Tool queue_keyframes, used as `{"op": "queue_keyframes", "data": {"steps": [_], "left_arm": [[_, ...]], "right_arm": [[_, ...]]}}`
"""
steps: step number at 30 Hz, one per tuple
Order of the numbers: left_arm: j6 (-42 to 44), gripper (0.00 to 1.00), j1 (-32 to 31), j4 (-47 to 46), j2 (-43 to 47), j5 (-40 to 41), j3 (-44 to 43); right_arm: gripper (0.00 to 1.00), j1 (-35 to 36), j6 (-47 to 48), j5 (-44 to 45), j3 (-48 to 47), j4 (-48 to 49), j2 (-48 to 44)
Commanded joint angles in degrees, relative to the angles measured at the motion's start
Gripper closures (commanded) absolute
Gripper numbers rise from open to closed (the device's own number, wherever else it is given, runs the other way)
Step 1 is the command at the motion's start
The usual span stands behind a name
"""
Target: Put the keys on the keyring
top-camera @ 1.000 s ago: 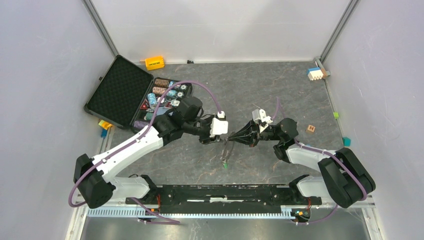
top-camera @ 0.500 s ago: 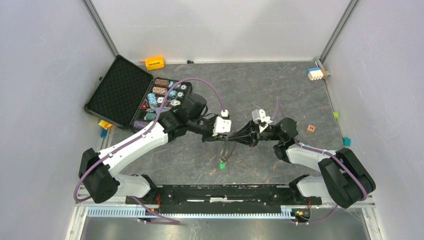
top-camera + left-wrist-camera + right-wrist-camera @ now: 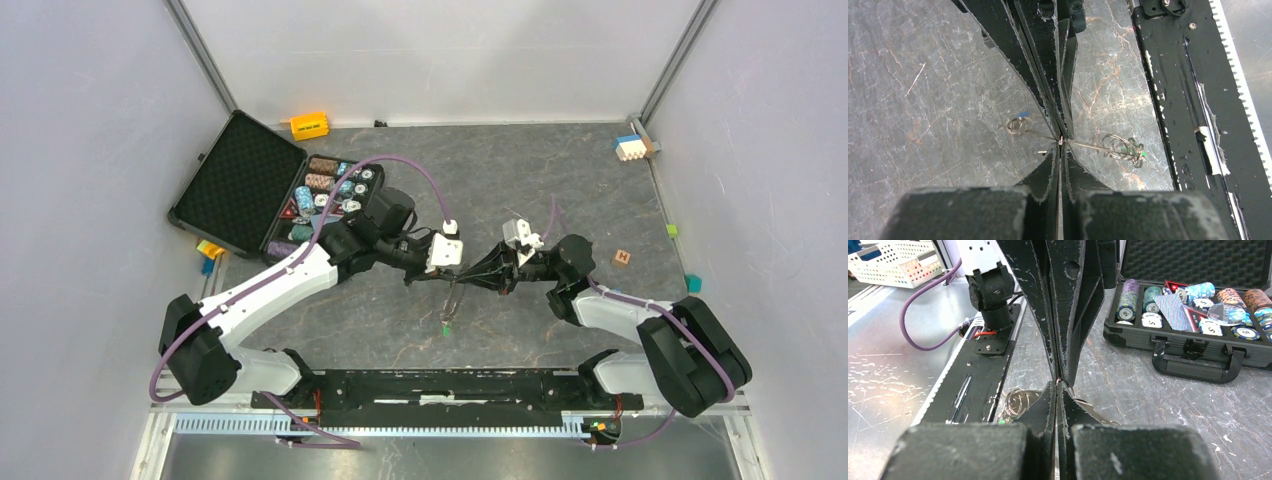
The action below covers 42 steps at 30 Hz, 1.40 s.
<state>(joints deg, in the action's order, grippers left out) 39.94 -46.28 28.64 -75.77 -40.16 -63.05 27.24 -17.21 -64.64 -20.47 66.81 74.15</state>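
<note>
**Both Sets of Fingers Closed on the Keyring Wire**

1. Fingers. The left gripper point(image 3: 1060, 148) and the right gripper point(image 3: 1057, 387) met tip to tip above the table point(image 3: 480, 170), pointing at each other. The fingers of each were pressed together, with no gap visible between them. Both pairs of tips were clamped on the same thin wire at the point where they met.

2. Keyring. The keyring point(image 3: 1087, 145) appeared as a thin metal wire that ran straight through the meeting point and out to either side of the fingertips. From above, it hung down from the fingers toward the arm bases.

3. Keys. The green key point(image 3: 1141, 154) sat in a small bunch of wire loops at the end of the wire, on the base side of the fingers. The blue key point(image 3: 1023, 116) sat in a small bunch of loops at the opposite end, on the far side of the fingers. Only a bit of its head showed. Neither key touched the fingers.

4. Near surroundings. The black base rail point(image 3: 430, 385) lay on the near side of the fingers, past the green key.

5. Farther surroundings. A wooden cube point(image 3: 622, 257) lay to the right of the fingers, beyond the right arm's wrist. An open poker chip case point(image 3: 250, 190) stood to the left of and beyond the fingers, its chips stacked in rows. An orange block point(image 3: 309, 125) lay past the case at the back wall. A white and blue block point(image 3: 629, 147) sat in the far right corner, well apart from the fingers.
</note>
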Motion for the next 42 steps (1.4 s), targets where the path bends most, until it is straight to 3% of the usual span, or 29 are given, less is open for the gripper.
{"op": "queue_keyframes", "data": {"steps": [1, 5, 12, 18, 27, 34, 42], "left_arm": [[-1.4, 0.98, 0.0, -0.2, 0.9, -0.1, -2.2], [-5.3, 0.98, -1.2, 1.4, 0.8, 6.8, -5.0], [-6.3, 0.98, -6.1, 12.0, -4.3, 20.4, -13.9], [-7.0, 0.98, -7.9, 15.5, -5.9, 26.2, -16.6], [-7.8, 0.98, -9.0, 17.0, -6.6, 26.9, -17.1], [-8.8, 0.98, -9.1, 16.9, -7.3, 24.8, -17.6], [-9.6, 0.98, -9.1, 16.9, -8.2, 23.2, -18.3]], "right_arm": [[1.00, -0.2, 4.0, 1.0, -2.4, -2.3, -1.7], [0.99, -0.2, 12.1, 2.6, -3.9, -12.9, -2.6], [0.73, -0.2, 19.9, 4.0, -6.2, -22.9, -3.9], [0.71, -0.2, 21.3, 3.6, -6.5, -24.9, -5.2], [0.70, -0.2, 20.6, 3.3, -7.3, -25.0, -5.8], [0.65, -0.1, 14.5, 2.5, -6.1, -17.7, -5.1], [0.66, 1.0, 13.8, 2.2, -5.5, -16.5, -3.5]]}}
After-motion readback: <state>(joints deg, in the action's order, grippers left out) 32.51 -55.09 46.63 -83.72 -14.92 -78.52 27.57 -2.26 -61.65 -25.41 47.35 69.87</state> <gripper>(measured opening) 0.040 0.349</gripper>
